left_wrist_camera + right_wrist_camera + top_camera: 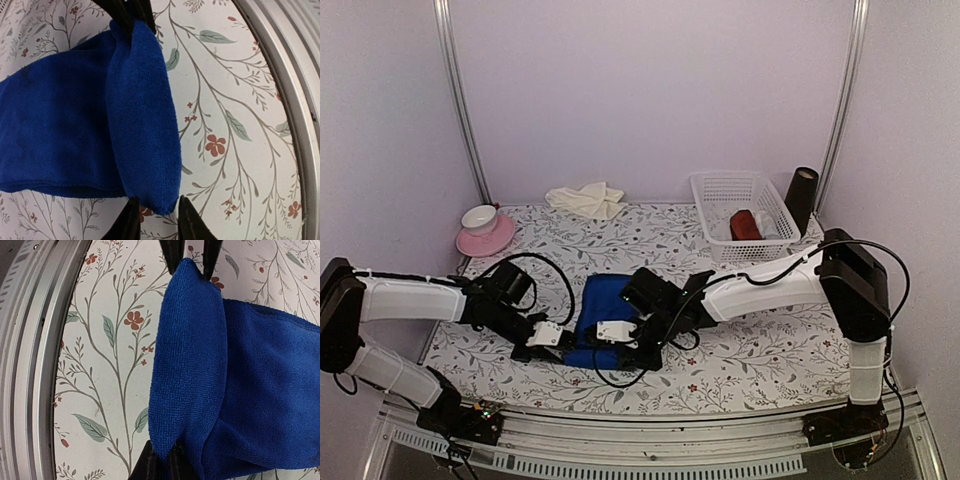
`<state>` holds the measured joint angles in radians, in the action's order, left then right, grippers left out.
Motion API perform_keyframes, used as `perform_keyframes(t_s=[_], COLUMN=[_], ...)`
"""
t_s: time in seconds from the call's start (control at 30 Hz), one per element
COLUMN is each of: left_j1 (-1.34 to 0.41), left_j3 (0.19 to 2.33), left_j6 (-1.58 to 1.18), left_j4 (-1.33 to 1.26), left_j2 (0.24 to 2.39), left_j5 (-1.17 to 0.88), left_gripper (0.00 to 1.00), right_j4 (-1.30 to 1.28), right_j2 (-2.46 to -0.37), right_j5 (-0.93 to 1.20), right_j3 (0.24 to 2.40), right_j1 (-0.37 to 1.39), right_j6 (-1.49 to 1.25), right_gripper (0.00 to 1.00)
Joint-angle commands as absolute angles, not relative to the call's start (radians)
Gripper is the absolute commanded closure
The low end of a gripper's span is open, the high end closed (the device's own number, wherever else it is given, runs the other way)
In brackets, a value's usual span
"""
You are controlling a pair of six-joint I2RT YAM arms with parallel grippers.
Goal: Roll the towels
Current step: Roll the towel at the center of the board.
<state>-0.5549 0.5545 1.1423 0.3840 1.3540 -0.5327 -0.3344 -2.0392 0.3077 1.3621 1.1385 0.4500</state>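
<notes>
The royal blue towel [603, 305] lies flat in the middle of the table, its near edge turned over into a thick fold [142, 115]. My right gripper [164, 465] is shut on one end of that fold [187, 365]. My left gripper [159, 220] stands at the other end, jaws slightly apart, with the fold's tip between the fingers [192, 225] and a gap showing beside it. In the top view the left gripper [565, 348] and the right gripper [610, 352] sit close together at the towel's near edge. The cream towel [586, 199] lies crumpled at the back.
A white basket [718, 200] at the back right holds a dark red roll [745, 224]. A black cylinder [801, 200] stands beside it. A pink saucer with a cup [485, 232] is at the back left. The table's metal rail [295, 100] runs close to the grippers.
</notes>
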Motion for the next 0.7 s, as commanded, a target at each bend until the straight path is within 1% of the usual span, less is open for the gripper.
perform_keyframes(t_s=[0.0, 0.1, 0.13, 0.37, 0.67], left_j1=[-0.536, -0.528, -0.528, -0.533, -0.612], left_j3=[0.533, 0.509, 0.497, 0.422, 0.335], left_j6=[1.129, 1.107, 1.105, 1.124, 1.125], left_j4=[0.355, 0.299, 0.278, 0.188, 0.024], left_j2=[1.301, 1.261, 1.247, 1.172, 1.098], left_j5=[-0.536, -0.551, -0.554, -0.557, -0.502], left_gripper=[0.68, 0.59, 0.57, 0.57, 0.58], right_j4=[-0.445, -0.468, -0.471, -0.495, -0.564], right_j2=[-2.092, -2.111, -2.113, -2.137, -2.207], right_j5=[0.445, 0.487, 0.505, 0.629, 0.733], right_j3=[1.427, 1.445, 1.447, 1.479, 1.580], right_j1=[1.101, 1.082, 1.076, 1.014, 0.969], right_j6=[0.407, 0.395, 0.390, 0.327, 0.298], right_gripper=[0.93, 0.93, 0.93, 0.94, 0.95])
